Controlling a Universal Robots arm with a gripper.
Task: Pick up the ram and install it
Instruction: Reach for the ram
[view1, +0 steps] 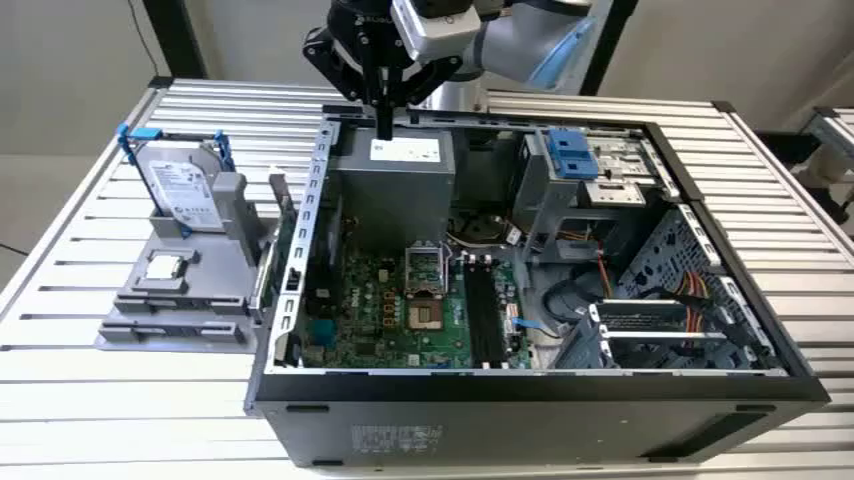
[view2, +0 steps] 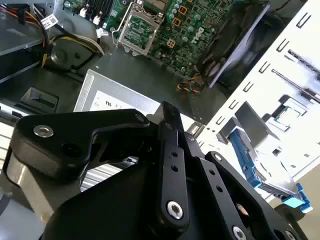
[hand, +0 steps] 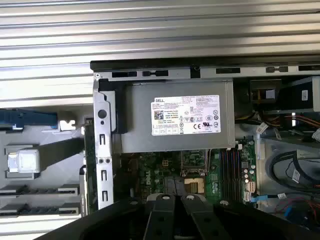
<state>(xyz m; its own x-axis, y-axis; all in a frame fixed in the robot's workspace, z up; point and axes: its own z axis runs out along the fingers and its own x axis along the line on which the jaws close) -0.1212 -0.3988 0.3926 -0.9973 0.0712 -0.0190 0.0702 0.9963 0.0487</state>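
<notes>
The ram (view1: 280, 208) is a thin stick standing on edge in the grey fixture (view1: 180, 300), close to the open computer case's outer wall; from above it is a dark greenish strip (hand: 88, 150). My gripper (view1: 384, 128) hangs above the grey power supply (view1: 395, 170) at the case's far end. It is off to the exterior view's right of the ram and higher. Its black fingers (hand: 165, 205) are pressed together with nothing between them. The motherboard's black slots (view1: 481, 315) lie flat inside the case, with no stick in them.
A hard drive with blue clips (view1: 180, 185) and a small square processor chip (view1: 164, 266) also sit on the fixture. The case (view1: 534, 385) rests on a slatted metal table (view1: 80, 400). Cables, a drive cage (view1: 587, 165) and a fan crowd its interior.
</notes>
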